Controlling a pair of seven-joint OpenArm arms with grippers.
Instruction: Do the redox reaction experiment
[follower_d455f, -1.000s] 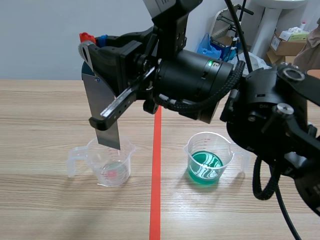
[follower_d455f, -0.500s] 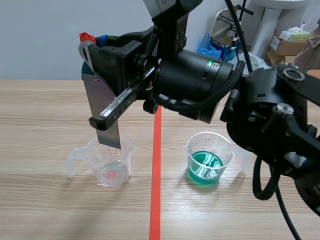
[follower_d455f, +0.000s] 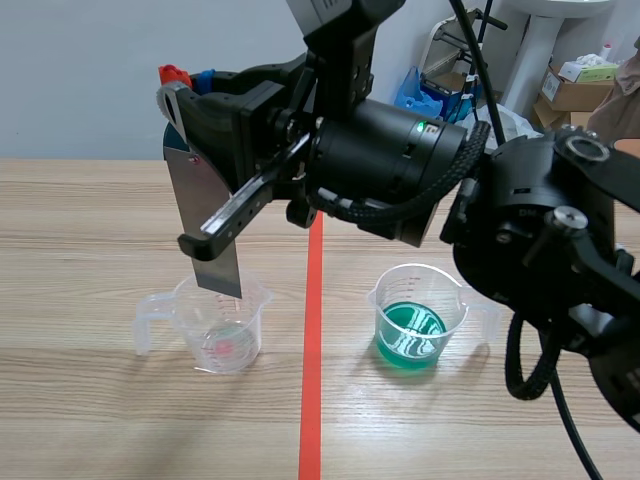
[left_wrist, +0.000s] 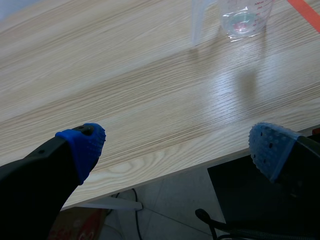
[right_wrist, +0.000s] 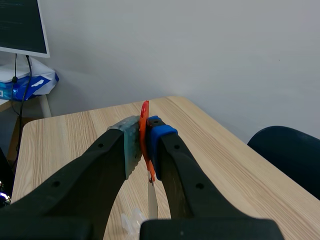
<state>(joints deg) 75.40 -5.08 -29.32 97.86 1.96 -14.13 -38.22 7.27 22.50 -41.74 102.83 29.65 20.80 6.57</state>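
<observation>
Standing on the bench, the green-liquid beaker is your reference point. To its left, across the orange-red tape line, stands a clear beaker with a little reddish liquid in its bottom. The right arm crosses above the green-liquid beaker and hides the bench behind it. Cardboard boxes lie far behind it. The right tool is closed on the top of a grey metal plate, which hangs upright with its lower edge at the clear beaker's mouth. The left tool is spread wide, holds nothing, and hangs over the bench's near edge, well apart from both beakers.
</observation>
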